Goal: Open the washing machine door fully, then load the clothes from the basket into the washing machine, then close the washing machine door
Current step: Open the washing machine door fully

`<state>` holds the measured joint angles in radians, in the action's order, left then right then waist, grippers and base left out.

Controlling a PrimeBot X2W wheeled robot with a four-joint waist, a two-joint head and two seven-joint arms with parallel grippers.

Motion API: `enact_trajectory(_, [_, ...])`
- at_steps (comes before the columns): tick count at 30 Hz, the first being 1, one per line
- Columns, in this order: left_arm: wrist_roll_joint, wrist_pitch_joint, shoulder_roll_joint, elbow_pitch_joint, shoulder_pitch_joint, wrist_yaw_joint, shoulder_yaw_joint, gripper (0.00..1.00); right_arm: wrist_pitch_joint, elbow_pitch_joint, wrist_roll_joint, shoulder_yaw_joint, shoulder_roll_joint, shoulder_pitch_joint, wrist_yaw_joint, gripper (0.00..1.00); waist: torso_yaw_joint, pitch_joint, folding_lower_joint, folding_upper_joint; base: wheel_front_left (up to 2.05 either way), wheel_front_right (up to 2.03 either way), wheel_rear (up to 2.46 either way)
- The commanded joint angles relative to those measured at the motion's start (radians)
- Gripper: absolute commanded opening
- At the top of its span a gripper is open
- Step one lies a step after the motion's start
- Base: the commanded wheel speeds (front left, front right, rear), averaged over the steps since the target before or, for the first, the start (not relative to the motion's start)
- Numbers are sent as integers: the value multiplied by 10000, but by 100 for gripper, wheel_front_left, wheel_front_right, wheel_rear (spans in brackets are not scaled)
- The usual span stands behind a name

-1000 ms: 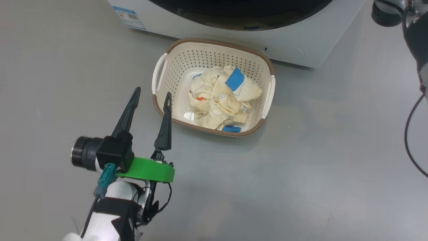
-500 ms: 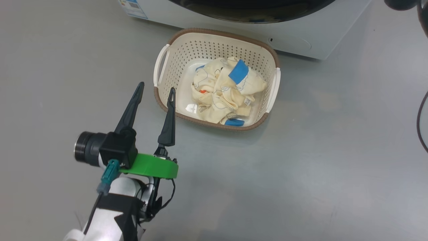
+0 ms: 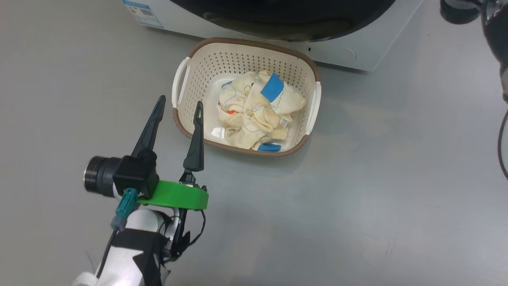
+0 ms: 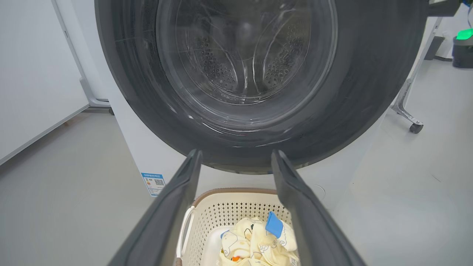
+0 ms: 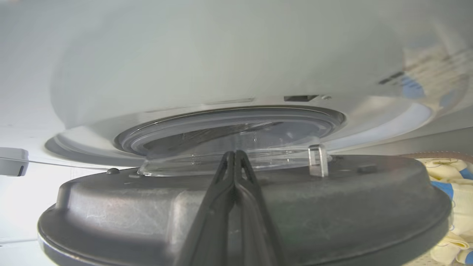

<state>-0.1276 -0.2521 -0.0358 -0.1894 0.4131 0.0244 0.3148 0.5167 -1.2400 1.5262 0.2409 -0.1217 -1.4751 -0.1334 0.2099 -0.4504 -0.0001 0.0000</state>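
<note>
**Head view**
- Left gripper [image 3: 180, 101]: jaws wide apart and empty, raised over the floor [image 3: 357, 178] just left of the basket [image 3: 246, 41]. One jaw's tip crosses the basket's near-left rim in the picture.
- Basket: on the floor, just in front of the machine [image 3: 373, 35].
- Clothes [image 3: 254, 113]: bundled in the middle of the basket, with a blue patch on top.
- Door [image 3: 278, 20]: its black rim juts out above the basket's far rim.

**Left wrist view**
- Door: fills the upper part. The perforated drum [image 4: 216, 68] shows through the glass.
- Basket: low down between the two spread jaws, with the clothes inside.
- Sticker [image 4: 154, 183]: blue, low on the machine's front (left of the basket).

**Right wrist view**
- Right gripper [image 5: 234, 152]: jaws pressed together, gripping nothing. They lie along the door's dark inner rim with the tips toward the glass bowl (whether they touch it, I cannot tell).
- Door: stands off the machine's front, and the bowl bulges into the gap.
- Clothes: a strip at the right edge.
</note>
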Motion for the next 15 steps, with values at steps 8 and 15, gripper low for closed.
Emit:
enact_trajectory(8, [76,-97,-145,347,-85,2,-552,100,1073,1298,461,306,698,933,27,0,-241,188,1,0,0,0,0])
enact_trajectory(15, [104,-97,-145,299,-233,35,-612,100,1684,2466,1081,843,711,1902,27,0,-320,385,1,0,0,0,0])
